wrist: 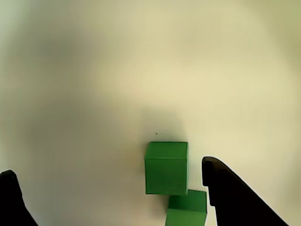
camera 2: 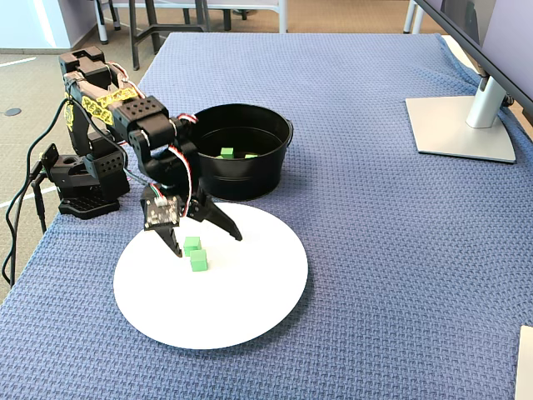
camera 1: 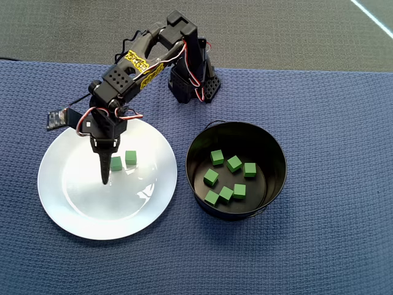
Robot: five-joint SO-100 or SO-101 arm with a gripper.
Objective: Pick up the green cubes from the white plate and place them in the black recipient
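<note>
Two green cubes (camera 1: 116,163) (camera 1: 131,157) lie close together on the white plate (camera 1: 80,203), left of centre in the overhead view. My gripper (camera 1: 103,167) hangs open just above the plate, right beside them. In the wrist view one cube (wrist: 166,168) and the other cube (wrist: 186,209) sit between the fingers, close to the right finger (wrist: 230,197), with nothing gripped. The fixed view shows both cubes (camera 2: 192,245) (camera 2: 199,261) under the spread gripper (camera 2: 204,240). Several more green cubes (camera 1: 234,163) lie inside the black recipient (camera 1: 198,147), right of the plate.
A blue knitted cloth (camera 1: 331,246) covers the table. The arm's base (camera 1: 193,83) stands behind plate and pot. In the fixed view a monitor stand (camera 2: 462,125) sits at the far right, and the table's left edge (camera 2: 25,275) runs close to the base.
</note>
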